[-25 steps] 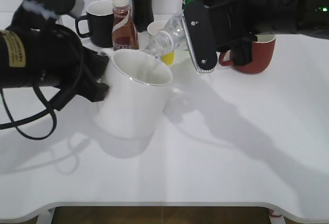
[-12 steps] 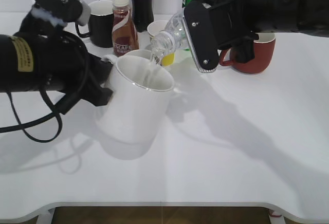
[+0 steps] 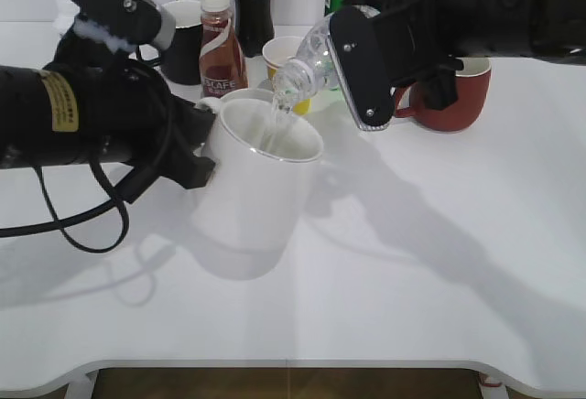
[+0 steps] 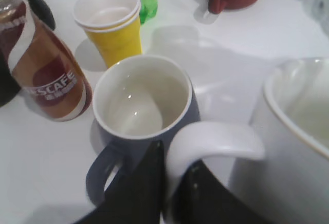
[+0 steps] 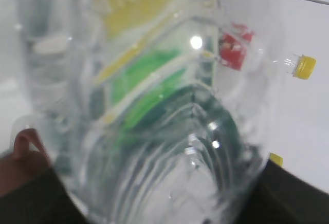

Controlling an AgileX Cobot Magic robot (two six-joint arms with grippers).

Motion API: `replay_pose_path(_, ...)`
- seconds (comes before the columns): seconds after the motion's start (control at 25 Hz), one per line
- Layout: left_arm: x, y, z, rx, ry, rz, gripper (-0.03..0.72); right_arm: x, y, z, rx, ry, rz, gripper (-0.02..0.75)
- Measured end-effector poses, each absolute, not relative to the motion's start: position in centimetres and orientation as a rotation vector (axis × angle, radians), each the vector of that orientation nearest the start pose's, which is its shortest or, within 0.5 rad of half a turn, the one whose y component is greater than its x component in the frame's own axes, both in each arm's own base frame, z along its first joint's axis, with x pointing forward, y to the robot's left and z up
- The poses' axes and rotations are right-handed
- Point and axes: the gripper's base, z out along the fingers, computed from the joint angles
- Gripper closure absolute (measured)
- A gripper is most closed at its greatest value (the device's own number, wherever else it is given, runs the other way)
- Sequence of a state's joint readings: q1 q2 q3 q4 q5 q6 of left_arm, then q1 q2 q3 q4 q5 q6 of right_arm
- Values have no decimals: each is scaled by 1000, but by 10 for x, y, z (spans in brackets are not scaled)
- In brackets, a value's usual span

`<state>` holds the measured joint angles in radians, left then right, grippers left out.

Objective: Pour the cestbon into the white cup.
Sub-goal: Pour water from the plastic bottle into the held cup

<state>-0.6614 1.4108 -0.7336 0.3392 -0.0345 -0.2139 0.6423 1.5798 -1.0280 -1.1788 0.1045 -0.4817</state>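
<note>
While the right claw (image 3: 362, 70) tips the cestbon (image 3: 305, 62), the left claw (image 3: 197, 147) grips the white cup (image 3: 256, 175) by its handle.

Exterior view: the bottle, clamped in the right claw, slants down to that claw's left, its open mouth over the cup's rim with water running in; the cup sits just right of the left claw, tilted, over the worktop (image 3: 412, 271). Left wrist view: the left claw (image 4: 172, 183) is closed on the cup's handle (image 4: 211, 142), the white cup (image 4: 288, 142) to its right, a blue-grey mug (image 4: 141, 106) just beyond its fingertips, a yellow paper cup (image 4: 110, 29) and a brown coffee bottle (image 4: 43, 70) further off. Right wrist view: the cestbon (image 5: 164, 116) fills the frame between the claw's dark fingers (image 5: 288, 196), held tight.
</note>
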Motion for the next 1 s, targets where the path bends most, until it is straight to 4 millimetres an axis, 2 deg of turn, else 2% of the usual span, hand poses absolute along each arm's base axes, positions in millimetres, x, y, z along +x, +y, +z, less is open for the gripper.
replay_pose_path(0.4, 231, -183, 236, 830, 1953, -349, 651, 290, 204, 269, -1965, 904, -747, 293)
replay_pose_path(0.52, 232, -184, 237, 827, 1940, -357, 651, 290, 204, 268, -1935, 954, -716, 293)
replay_pose_path(0.8, 239, -175, 238, 805, 1940, -325, 651, 287, 207, 267, -1710, 1255, -451, 293)
replay_pose_path(0.92, 241, -167, 247, 775, 1901, -319, 651, 286, 210, 268, -1587, 1365, -320, 293)
replay_pose_path(1.0, 243, -164, 257, 746, 1845, -333, 651, 285, 212, 269, -1442, 1478, -180, 293)
